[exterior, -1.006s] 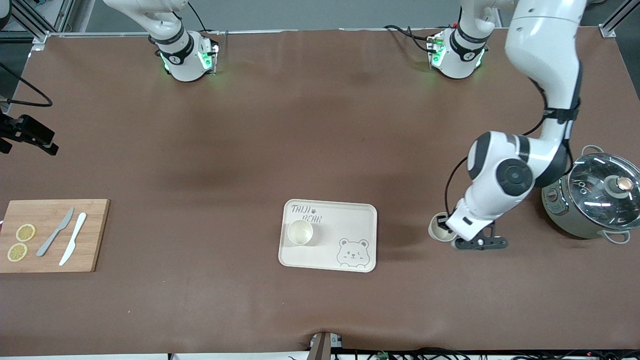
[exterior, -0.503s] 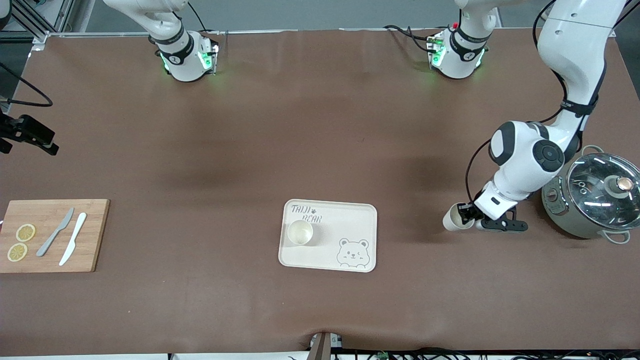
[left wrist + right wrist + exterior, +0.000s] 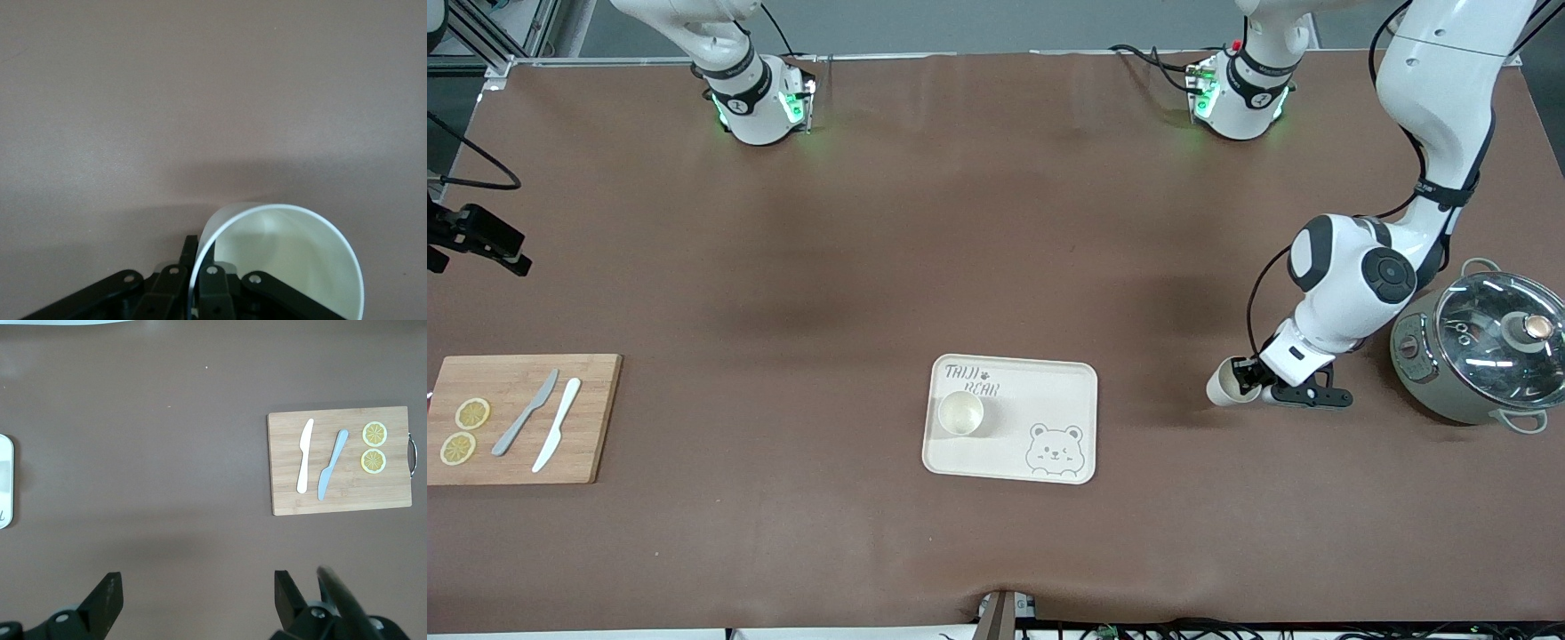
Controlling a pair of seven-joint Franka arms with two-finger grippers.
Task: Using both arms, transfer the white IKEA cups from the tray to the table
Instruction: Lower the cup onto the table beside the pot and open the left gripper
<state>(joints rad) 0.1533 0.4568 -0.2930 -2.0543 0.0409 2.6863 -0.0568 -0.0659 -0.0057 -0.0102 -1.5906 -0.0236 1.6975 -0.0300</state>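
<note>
One white cup (image 3: 960,413) stands upright on the bear-printed tray (image 3: 1049,391), at the tray's right-arm end. My left gripper (image 3: 1249,378) is shut on the wall of the second white cup (image 3: 1223,387) and holds it tilted just above the bare table, between the tray and the pot. In the left wrist view the fingers (image 3: 213,283) pinch the cup's rim (image 3: 293,260), one inside and one outside. My right gripper (image 3: 198,587) is open and empty, high over the table; it shows at the left edge of the front view.
A lidded grey pot (image 3: 1480,347) stands at the left arm's end, close to the left arm's elbow. A wooden cutting board (image 3: 596,418) with two knives and two lemon slices lies at the right arm's end; it also shows in the right wrist view (image 3: 347,493).
My left gripper has lowered the cup toward the table and tipped it on its side. It moved toward the pot, then slightly back toward the tray.
</note>
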